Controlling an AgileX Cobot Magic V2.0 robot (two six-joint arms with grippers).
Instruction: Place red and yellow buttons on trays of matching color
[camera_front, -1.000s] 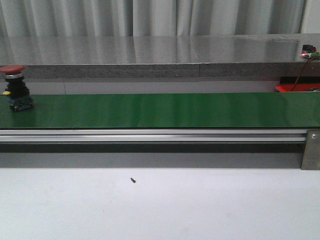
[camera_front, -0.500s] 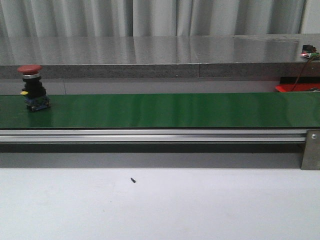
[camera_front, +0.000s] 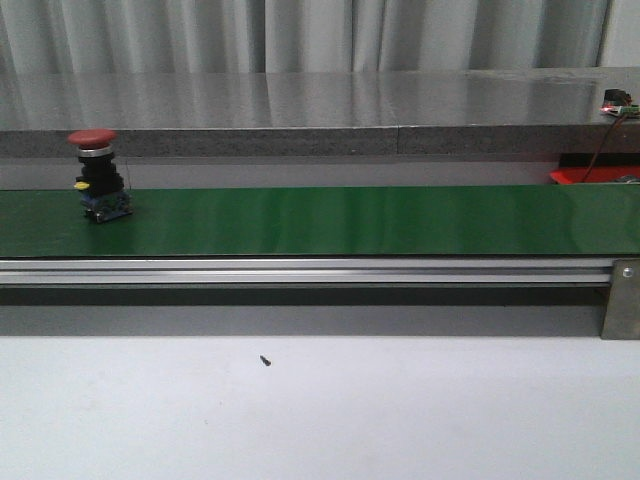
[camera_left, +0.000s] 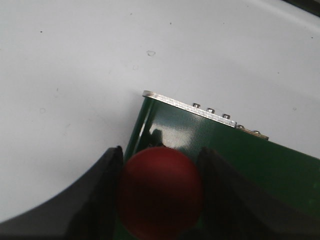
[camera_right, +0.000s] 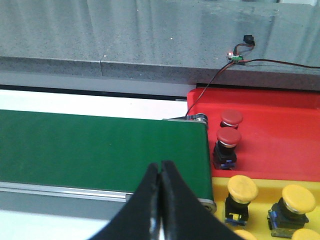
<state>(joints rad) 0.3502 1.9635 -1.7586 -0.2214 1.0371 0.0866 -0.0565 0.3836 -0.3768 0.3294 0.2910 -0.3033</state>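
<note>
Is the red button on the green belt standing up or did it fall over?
Standing up. The red button sits on the green belt with its red cap on top.

A pale grey surface (camera_front: 320, 410) fills the foreground, bare but for a small dark speck (camera_front: 265, 360). Behind the speck, a green belt (camera_front: 350, 220) runs the whole width on a silver rail (camera_front: 300, 270), with a metal bracket (camera_front: 622, 298) at the rail's right end. One red button (camera_front: 97, 175) stands upright on the belt near its left end. Past the belt's right end sit a red tray (camera_right: 280, 140) holding two red buttons (camera_right: 229, 142), and, nearer than that tray, a yellow tray (camera_right: 260, 190) holding yellow buttons (camera_right: 240, 197).
</note>
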